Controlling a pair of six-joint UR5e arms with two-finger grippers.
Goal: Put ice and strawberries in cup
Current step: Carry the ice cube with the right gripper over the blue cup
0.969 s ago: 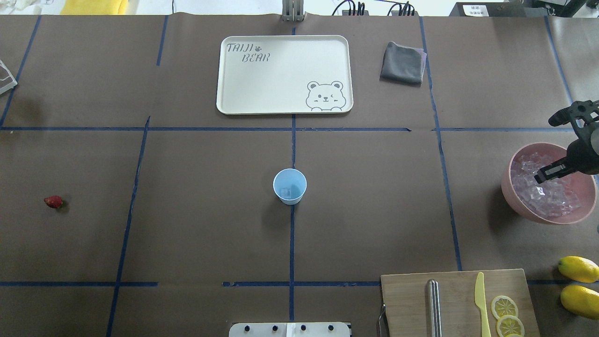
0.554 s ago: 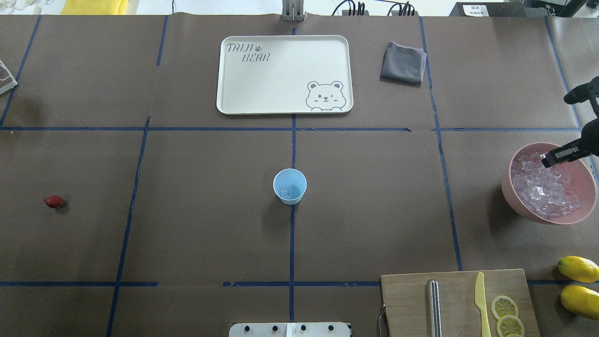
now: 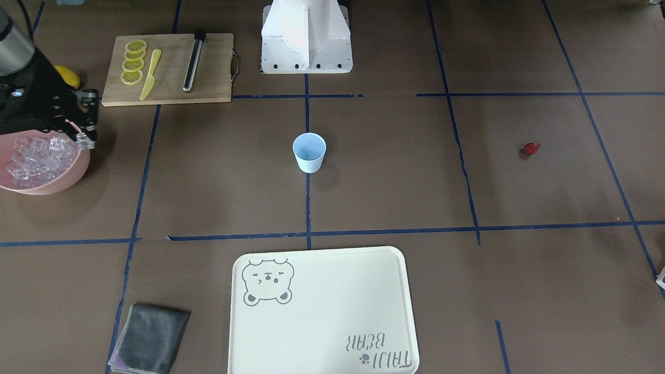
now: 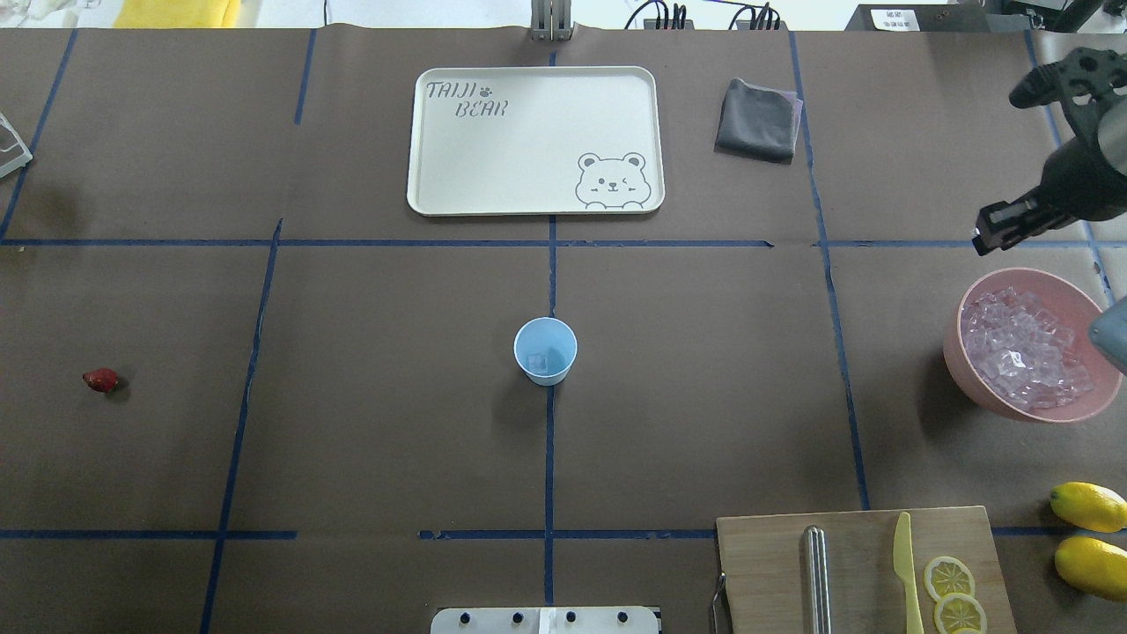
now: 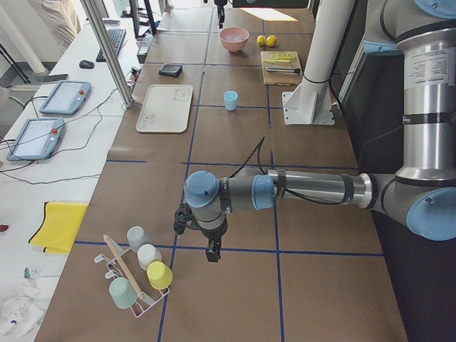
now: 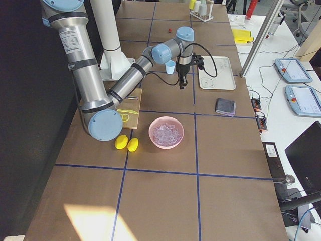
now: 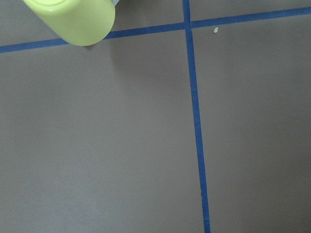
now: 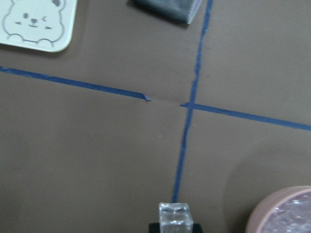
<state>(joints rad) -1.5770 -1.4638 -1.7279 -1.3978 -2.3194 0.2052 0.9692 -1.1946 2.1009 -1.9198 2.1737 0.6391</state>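
The light blue cup [image 4: 545, 350] stands upright at the table's middle, with one ice cube [image 4: 537, 361] inside; it also shows in the front view [image 3: 309, 152]. The strawberry [image 4: 100, 379] lies alone on the far left. More ice [image 4: 1026, 348] fills the pink bowl [image 4: 955, 339] on the right. My right gripper [image 4: 992, 231] hangs just beyond the bowl's far rim, shut on an ice cube [image 8: 176, 218]. My left gripper [image 5: 212, 253] is off to the far left near a cup rack; I cannot tell whether it is open.
A cream bear tray [image 4: 528, 141] and a grey cloth [image 4: 757, 119] lie at the back. A cutting board [image 4: 863, 563] with a yellow knife, lemon slices and a metal rod sits front right, beside two lemons [image 4: 1090, 506]. A yellow-green cup [image 7: 73, 19] stands near the left wrist.
My right gripper has lifted out of the pink bowl and moved toward the table's far side and slightly inward, past the bowl's rim. The cup and strawberry have not moved.
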